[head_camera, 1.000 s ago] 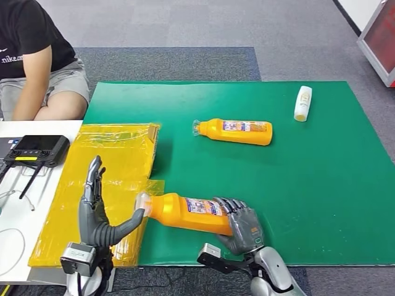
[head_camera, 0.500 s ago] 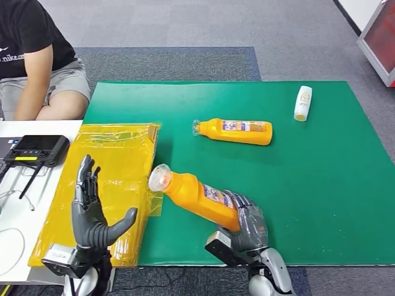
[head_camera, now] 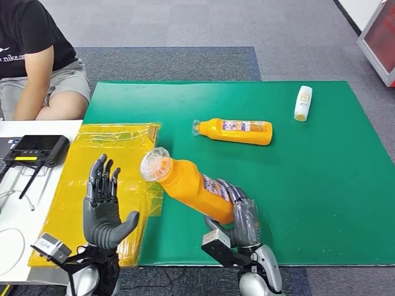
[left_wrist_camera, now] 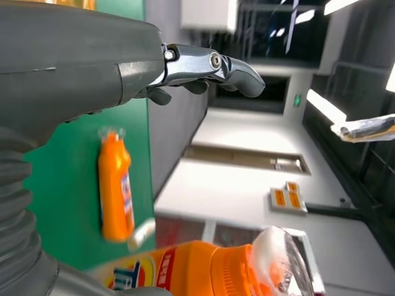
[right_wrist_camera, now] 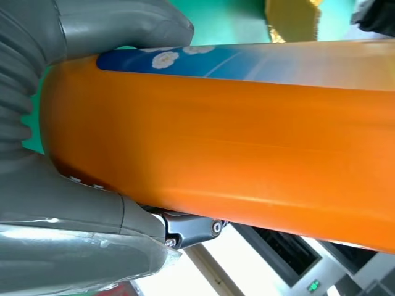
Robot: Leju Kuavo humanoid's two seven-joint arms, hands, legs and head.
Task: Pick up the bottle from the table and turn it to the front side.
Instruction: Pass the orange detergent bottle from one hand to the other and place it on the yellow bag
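Observation:
My right hand (head_camera: 242, 219) grips an orange bottle (head_camera: 189, 184) by its lower body and holds it lifted and tilted, its clear cap (head_camera: 153, 164) up and toward my left. The right wrist view is close on that orange bottle (right_wrist_camera: 242, 135) with my fingers (right_wrist_camera: 116, 24) wrapped around it. My left hand (head_camera: 103, 206) is raised over the yellow sheet, fingers spread and empty, a short way left of the cap. The left wrist view has the held bottle (left_wrist_camera: 205, 271) near my left hand (left_wrist_camera: 93, 61).
A second orange bottle (head_camera: 235, 131) lies on the green mat (head_camera: 316, 185), also seen as the far bottle (left_wrist_camera: 114, 188). A small white bottle (head_camera: 303, 102) lies at the back right. A yellow plastic sheet (head_camera: 112, 166) covers the left. A seated person (head_camera: 33, 58) and a black controller (head_camera: 34, 150) are at left.
My right hand has raised the bottle off the mat and tilted its cap end upward. My left hand has stayed open and upright.

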